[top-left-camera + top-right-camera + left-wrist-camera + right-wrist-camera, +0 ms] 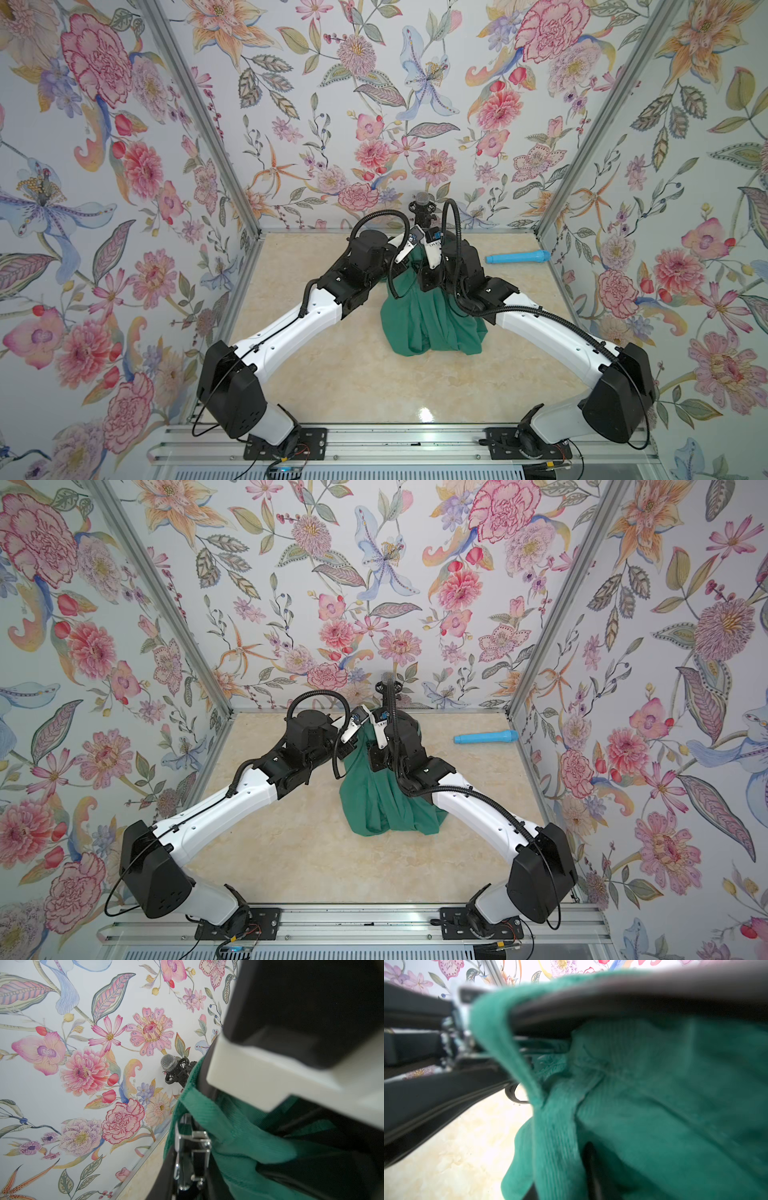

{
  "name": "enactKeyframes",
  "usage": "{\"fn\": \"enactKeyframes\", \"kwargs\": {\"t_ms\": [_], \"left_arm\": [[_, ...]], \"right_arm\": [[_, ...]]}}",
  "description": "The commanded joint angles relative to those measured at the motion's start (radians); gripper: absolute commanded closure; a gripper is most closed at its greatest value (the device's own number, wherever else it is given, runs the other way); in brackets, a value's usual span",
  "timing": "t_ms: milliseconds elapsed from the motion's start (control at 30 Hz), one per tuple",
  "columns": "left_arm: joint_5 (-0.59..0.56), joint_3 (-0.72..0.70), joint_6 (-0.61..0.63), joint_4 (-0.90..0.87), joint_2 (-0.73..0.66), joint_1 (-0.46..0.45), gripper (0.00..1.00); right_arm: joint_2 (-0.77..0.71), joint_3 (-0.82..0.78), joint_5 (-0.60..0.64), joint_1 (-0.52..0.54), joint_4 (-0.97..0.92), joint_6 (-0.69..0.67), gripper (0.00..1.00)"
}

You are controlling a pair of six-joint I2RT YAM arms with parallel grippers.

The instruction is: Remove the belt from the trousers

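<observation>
Both arms reached up over the back part of the desk. The teal trousers hung from them in a bunch, with the lower folds resting on the desk. The left end effector was closed on the buckle end of the belt. The right end effector was closed too, on the trouser fabric. The black belt ran under a belt loop. A light blue plastic cylinder lay well apart.

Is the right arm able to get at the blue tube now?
Probably not at once: nothing lies between them, but the right gripper is shut at the raised trousers, apart from the blue tube.
</observation>
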Motion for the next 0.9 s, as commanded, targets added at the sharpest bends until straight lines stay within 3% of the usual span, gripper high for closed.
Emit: {"fn": "enactKeyframes", "kwargs": {"t_ms": [0,233,467,600,700,867], "left_arm": [[0.005,-0.024,-0.002,0.132,-0.102,-0.006,1.00],[-0.114,-0.083,0.066,0.106,-0.135,0.001,1.00],[-0.145,-0.081,0.063,0.136,-0.111,0.012,1.00],[-0.119,-0.055,0.065,0.124,-0.090,0.012,1.00],[-0.098,-0.051,0.066,0.126,-0.087,0.011,1.00],[-0.056,-0.052,0.060,0.140,-0.087,0.012,1.00]], "right_arm": [[-0.035,-0.080,0.074,-0.075,0.104,0.156,1.00],[-0.194,-0.291,0.146,-0.188,0.133,0.282,1.00],[-0.249,-0.333,0.047,-0.205,0.143,0.246,1.00],[-0.293,-0.310,-0.158,-0.196,0.157,0.109,0.52],[-0.344,-0.248,-0.233,-0.171,0.079,-0.054,0.36],[-0.372,-0.160,-0.159,-0.156,-0.005,-0.234,0.15]]}}
